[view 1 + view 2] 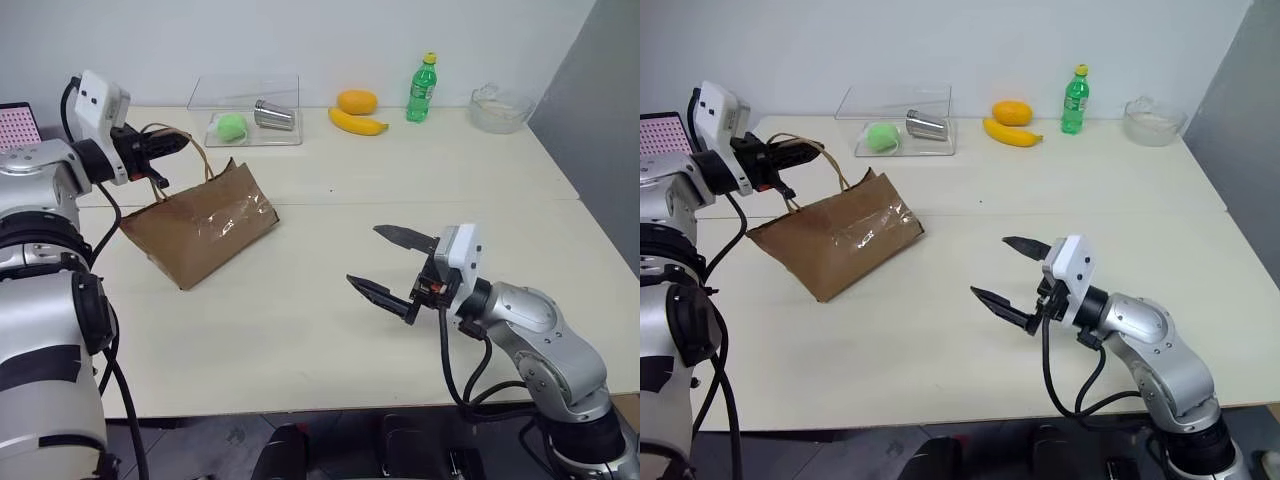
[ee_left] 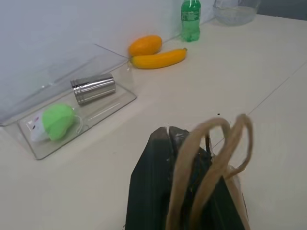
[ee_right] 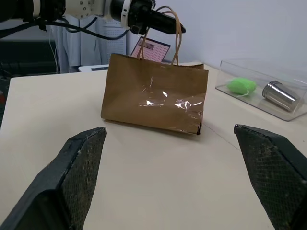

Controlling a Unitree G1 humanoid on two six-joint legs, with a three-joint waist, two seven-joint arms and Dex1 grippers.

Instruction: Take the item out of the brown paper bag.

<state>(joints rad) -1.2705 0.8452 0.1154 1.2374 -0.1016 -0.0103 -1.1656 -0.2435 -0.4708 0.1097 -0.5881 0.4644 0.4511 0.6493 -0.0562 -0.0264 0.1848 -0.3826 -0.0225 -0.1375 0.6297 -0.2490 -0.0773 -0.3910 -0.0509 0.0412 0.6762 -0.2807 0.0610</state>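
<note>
1. The left gripper (image 1: 178,143) is pressed together inside the two tan loop handles (image 2: 211,158) of the brown paper bag (image 1: 200,225), arm reaching out level, so the bag hangs tilted from it with one bottom corner down on the table (image 1: 400,190).
2. The right gripper (image 1: 390,262) is spread wide and empty, well apart from the bag, fingers aimed across at its taped side.
3. So the free arm has to travel left and up to the bag's mouth, I'd say.
4. The item isn't visible, presumably inside the bag.
</note>
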